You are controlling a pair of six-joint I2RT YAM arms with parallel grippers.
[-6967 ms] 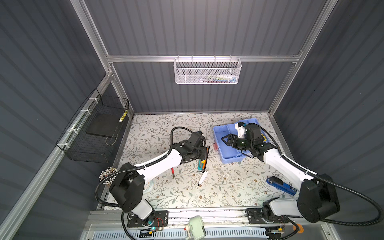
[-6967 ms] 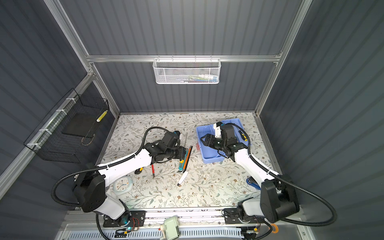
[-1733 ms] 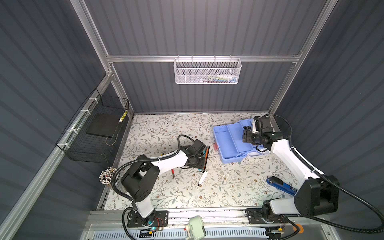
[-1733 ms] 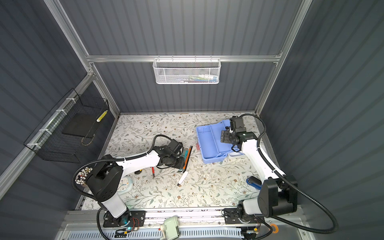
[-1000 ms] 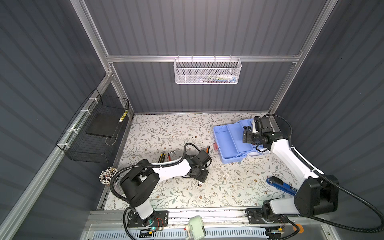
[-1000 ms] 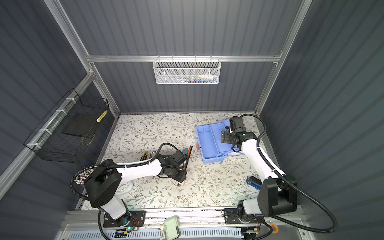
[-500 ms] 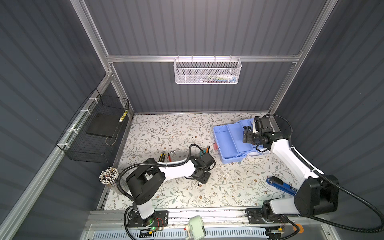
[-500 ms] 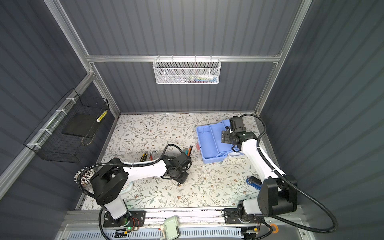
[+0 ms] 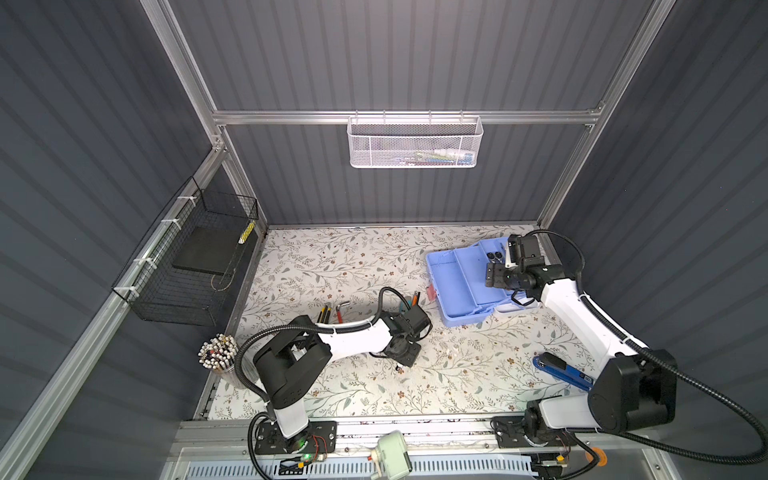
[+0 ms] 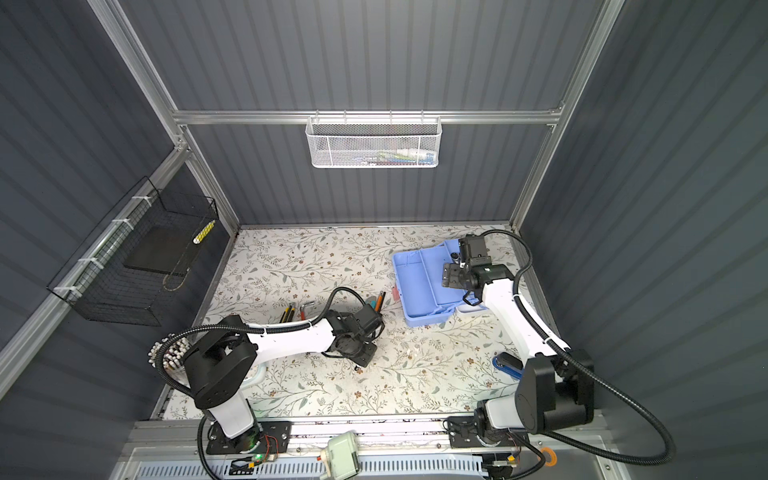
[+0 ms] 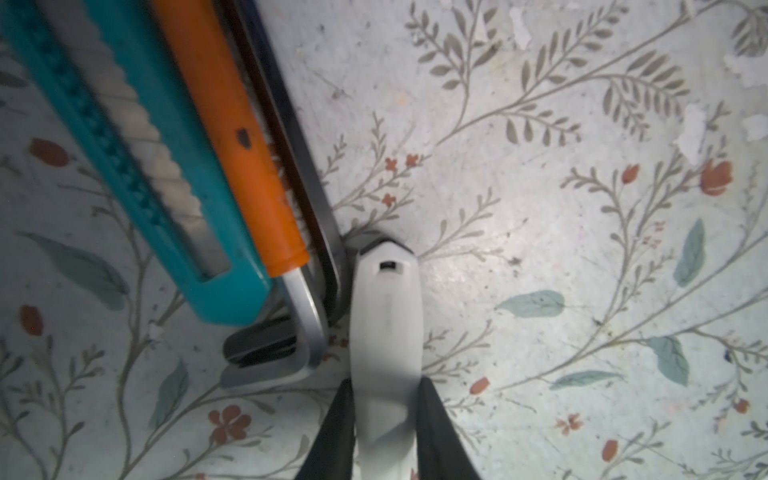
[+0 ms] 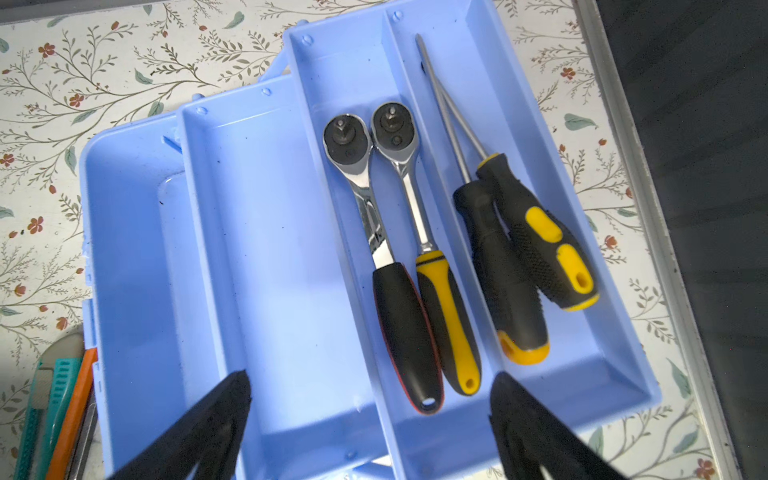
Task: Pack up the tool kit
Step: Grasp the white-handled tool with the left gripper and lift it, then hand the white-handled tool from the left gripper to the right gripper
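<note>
On your floral desk [image 9: 332, 257] the tool kit [image 9: 461, 286] sits open toward the right rear. Its blue trays are fanned out, with two ratchets [image 12: 405, 332] in one compartment and two black-yellow screwdrivers [image 12: 536, 241] in the next. Your right gripper [image 12: 370, 380] hangs over those trays with its jaws spread wide and nothing between them. Your left gripper [image 11: 384, 386] is down at the desk near the middle, its fingers pressed against both sides of a white tool [image 11: 386, 299], just beside a teal utility knife [image 11: 137, 166] and an orange-sleeved hex key [image 11: 232, 137].
</note>
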